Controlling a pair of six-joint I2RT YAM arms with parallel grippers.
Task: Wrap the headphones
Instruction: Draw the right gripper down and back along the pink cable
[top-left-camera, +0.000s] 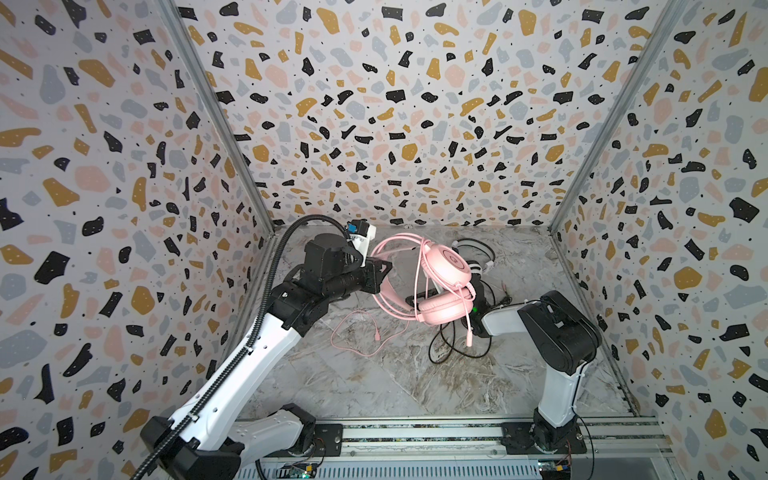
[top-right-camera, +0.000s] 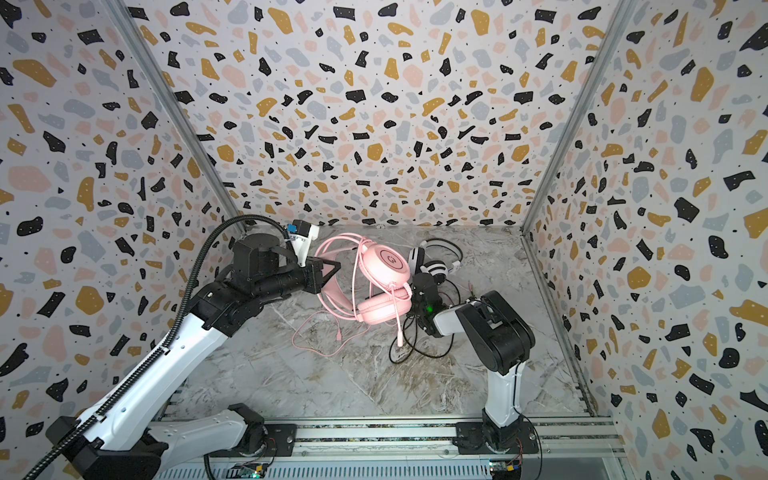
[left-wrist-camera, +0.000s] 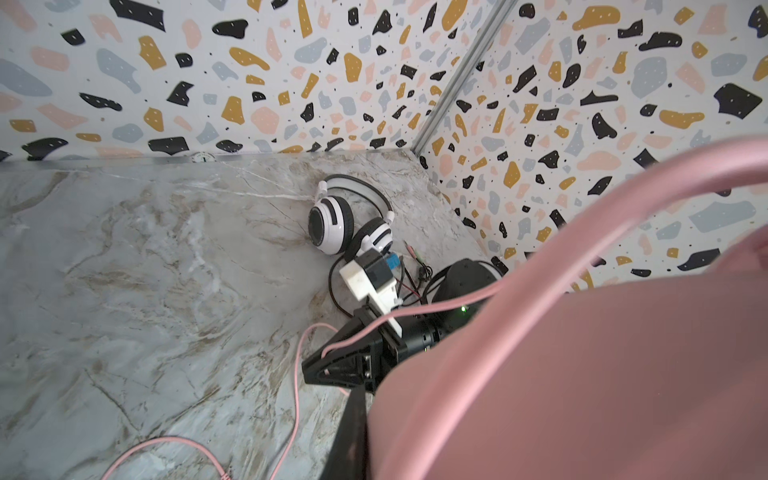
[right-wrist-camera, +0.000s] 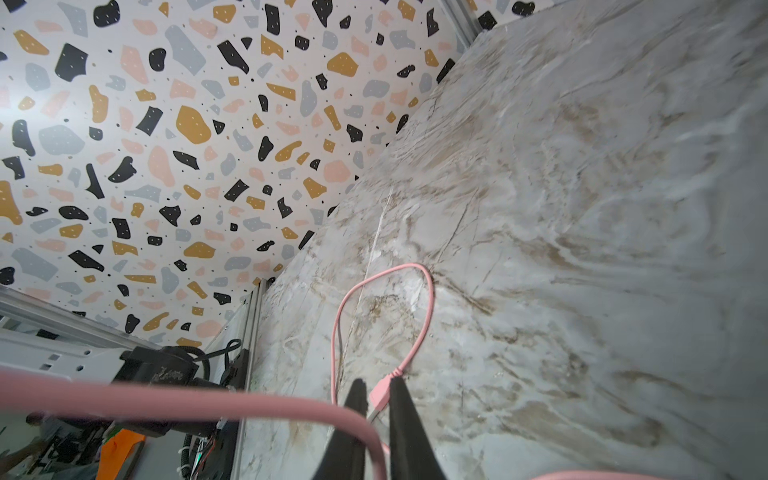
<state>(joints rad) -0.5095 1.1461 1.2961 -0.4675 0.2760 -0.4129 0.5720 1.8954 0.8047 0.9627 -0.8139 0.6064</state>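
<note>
In both top views your left tool (top-left-camera: 384, 269) grips the pink headset (top-left-camera: 451, 262) by its band, holding it over the worktop (top-left-camera: 374, 386). In the left wrist view the white headset (left-wrist-camera: 330, 224) lies near the back wall (left-wrist-camera: 249, 83) and your right tool (left-wrist-camera: 309, 368) pinches the pink cable (left-wrist-camera: 353, 338), which the right wrist view shows between its fingers (right-wrist-camera: 401, 415).

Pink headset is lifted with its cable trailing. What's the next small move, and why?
Probably the right gripper carries its pinched pink cable around the pink headset that the left gripper holds up: much of it, with the plug, lies loose on the table.
</note>
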